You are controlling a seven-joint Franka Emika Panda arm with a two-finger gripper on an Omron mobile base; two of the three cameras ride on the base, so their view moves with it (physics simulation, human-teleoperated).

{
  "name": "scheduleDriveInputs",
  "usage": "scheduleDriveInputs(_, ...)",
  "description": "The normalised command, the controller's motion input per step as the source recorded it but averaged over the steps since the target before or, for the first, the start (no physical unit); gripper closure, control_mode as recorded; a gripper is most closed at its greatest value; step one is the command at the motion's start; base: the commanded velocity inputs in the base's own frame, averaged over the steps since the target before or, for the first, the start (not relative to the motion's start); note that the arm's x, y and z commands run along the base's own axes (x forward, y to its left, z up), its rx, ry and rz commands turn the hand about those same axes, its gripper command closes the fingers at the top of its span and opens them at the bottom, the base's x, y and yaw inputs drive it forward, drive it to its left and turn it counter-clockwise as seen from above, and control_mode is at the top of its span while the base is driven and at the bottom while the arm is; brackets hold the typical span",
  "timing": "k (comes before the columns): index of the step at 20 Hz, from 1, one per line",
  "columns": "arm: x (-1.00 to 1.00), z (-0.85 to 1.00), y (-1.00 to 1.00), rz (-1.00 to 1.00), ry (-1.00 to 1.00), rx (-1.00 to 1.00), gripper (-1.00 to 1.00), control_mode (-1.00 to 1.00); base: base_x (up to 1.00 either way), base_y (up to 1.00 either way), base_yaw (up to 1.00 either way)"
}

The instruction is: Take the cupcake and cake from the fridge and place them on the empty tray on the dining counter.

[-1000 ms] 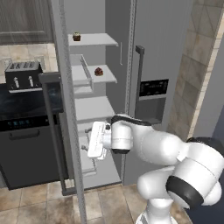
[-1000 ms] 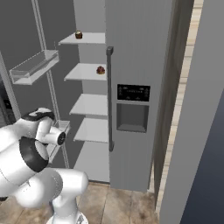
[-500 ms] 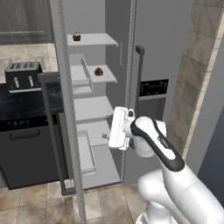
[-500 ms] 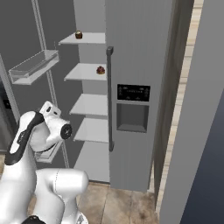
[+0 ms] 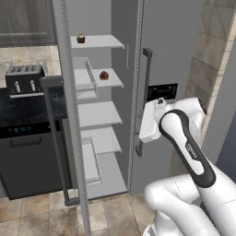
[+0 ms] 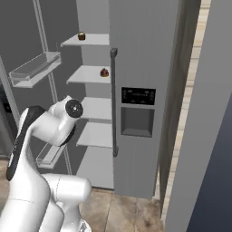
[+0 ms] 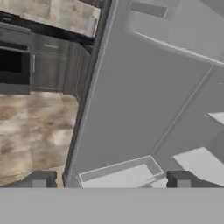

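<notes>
The fridge point(image 5: 170, 46) stands with its left door swung open, baring white shelves. On the top shelf sits the cupcake point(image 5: 81, 38), seen too in the right base view point(image 6: 81, 36). One shelf down rests the cake point(image 5: 104, 75), a dark round with a reddish top point(image 6: 104, 72). My gripper point(image 5: 144, 137) hangs in front of the shut right door beside its bar handle, below and right of both. In the hand view the gripper point(image 7: 110, 180) is open, tips wide apart with nothing between them. The tray and the dining counter are out of view.
The open fridge door point(image 5: 69, 115) juts toward me at left, with a clear door bin point(image 6: 34, 68). Beyond it a toaster point(image 5: 24, 78) sits on a black worktop over dark cabinets. A stone-tiled wall point(image 5: 216, 50) bounds the right. The floor point(image 5: 41, 212) is tan tile.
My arm has swung right and a little up, from in front of the lower shelves to in front of the shut right door. The gripper has stayed open. Cupcake and cake have not moved.
</notes>
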Motion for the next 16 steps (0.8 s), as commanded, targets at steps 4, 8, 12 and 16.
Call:
scheduleDriveInputs(4, -0.19, 0.83, -0.84, -0.31, 0.61, -0.10, -1.00, -1.00, 0.00, 0.00, 0.00)
scheduleDriveInputs(8, -0.70, 0.31, -0.58, -0.30, 0.35, -0.12, -1.00, -1.00, 0.00, 0.00, 0.00)
scheduleDriveInputs(12, -1.00, -0.24, -0.41, -0.14, -0.20, -0.08, -1.00, -1.00, 0.00, 0.00, 0.00)
scheduleDriveInputs(16, -1.00, -0.80, 0.00, -0.06, -0.59, -0.11, -1.00, -1.00, 0.00, 0.00, 0.00)
